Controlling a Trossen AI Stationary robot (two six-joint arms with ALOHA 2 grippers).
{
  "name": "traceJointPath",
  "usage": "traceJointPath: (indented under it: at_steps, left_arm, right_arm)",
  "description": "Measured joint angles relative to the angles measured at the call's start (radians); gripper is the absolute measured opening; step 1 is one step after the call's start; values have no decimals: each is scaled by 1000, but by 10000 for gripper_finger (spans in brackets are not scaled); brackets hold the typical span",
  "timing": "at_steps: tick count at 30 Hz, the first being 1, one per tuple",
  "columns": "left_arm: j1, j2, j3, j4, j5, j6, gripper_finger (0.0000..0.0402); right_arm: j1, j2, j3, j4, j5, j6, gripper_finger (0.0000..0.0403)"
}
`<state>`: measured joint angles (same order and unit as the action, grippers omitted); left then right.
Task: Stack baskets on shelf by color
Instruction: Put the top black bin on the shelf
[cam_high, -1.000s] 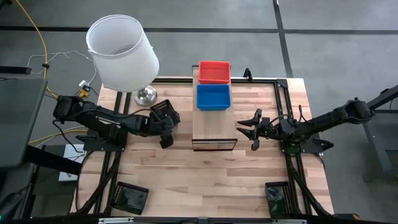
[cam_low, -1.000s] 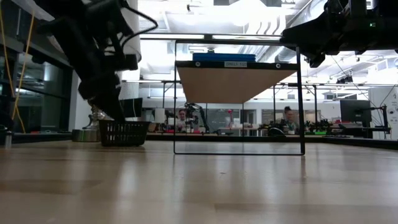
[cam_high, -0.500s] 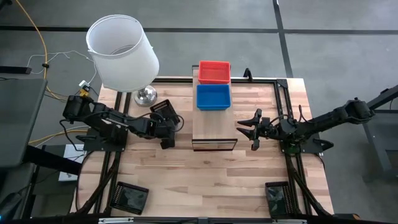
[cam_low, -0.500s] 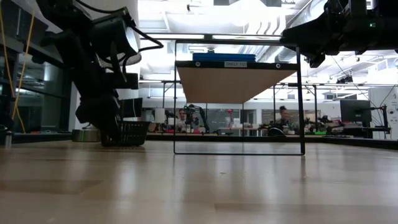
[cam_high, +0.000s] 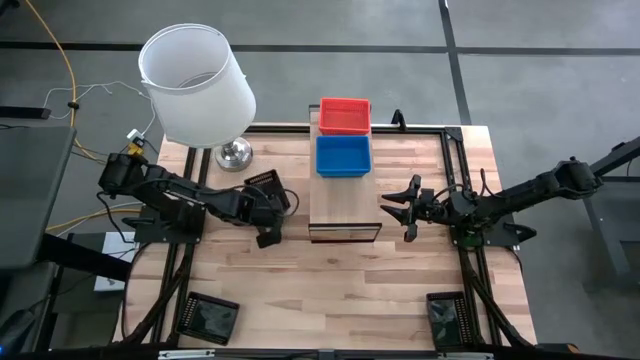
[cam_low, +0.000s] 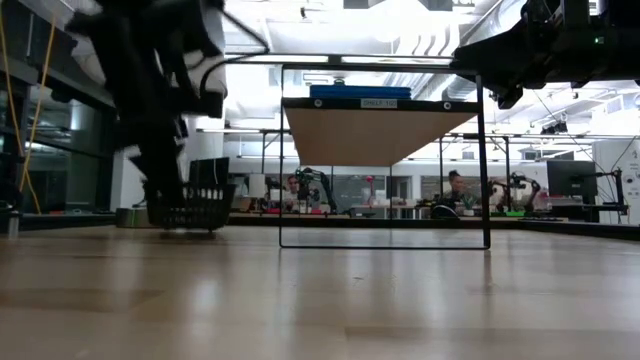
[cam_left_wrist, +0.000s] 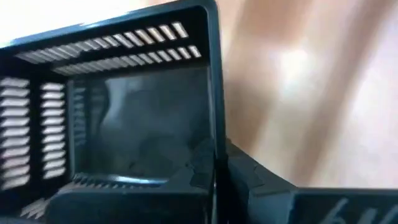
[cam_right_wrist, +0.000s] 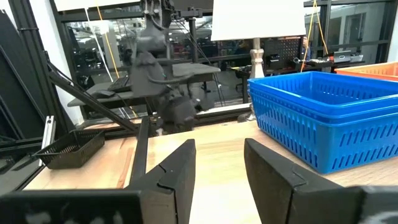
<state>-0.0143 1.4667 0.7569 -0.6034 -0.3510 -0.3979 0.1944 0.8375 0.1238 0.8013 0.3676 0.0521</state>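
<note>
A black basket sits on the table just left of the shelf, and my left gripper is shut on it; it fills the left wrist view. On the shelf's plank rest a blue basket and, farther back, a red basket. My right gripper hovers open at shelf height by the shelf's right side, nothing between its fingers; the blue basket lies ahead of it. My left gripper has the black basket by one side wall, near a corner. One finger stands inside the basket and one outside, the wall's rim between them. In the low view the basket sits low at the tabletop below the arm; whether it is lifted clear I cannot tell.
A white-shaded lamp stands at the table's far left, its metal base close behind the held basket. More black baskets lie at the near left corner and the near right corner. Bare wood lies between them.
My left gripper has gone down onto the black basket and then drawn slightly toward the table's near edge. The basket has shifted a little with it and shows a bit higher in the low view. The left arm is blurred with motion.
</note>
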Motion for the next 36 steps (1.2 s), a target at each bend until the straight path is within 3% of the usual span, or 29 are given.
traceJointPath:
  at_steps: [8, 13, 15, 20, 25, 29, 32, 36]
  left_arm:
    - [-163, -5, 306, -462, 88, -119, 1]
    - [-285, -5, 526, -726, 3, -190, 0]
    - [-337, -5, 602, -783, -65, -151, 0]
    - [-462, -5, 699, -763, -250, 278, 0]
    - [-516, 19, 719, -750, -289, 745, 0]
    - [-492, 38, 719, -734, -302, 935, 0]
    - [-448, 60, 719, -703, -367, 1027, 0]
    - [-390, 102, 719, -619, -472, 1283, 0]
  right_arm:
    - [0, 0, 0, -4, 0, 0, 126]
    - [0, 0, 0, -4, 0, 0, 126]
    - [0, 0, 0, -4, 0, 0, 126]
    - [0, 0, 0, -4, 0, 0, 126]
    - [0, 0, 0, -4, 0, 0, 126]
    - [0, 0, 0, -4, 0, 0, 126]
    - [0, 0, 0, -4, 0, 0, 126]
    - [0, 0, 0, -4, 0, 0, 126]
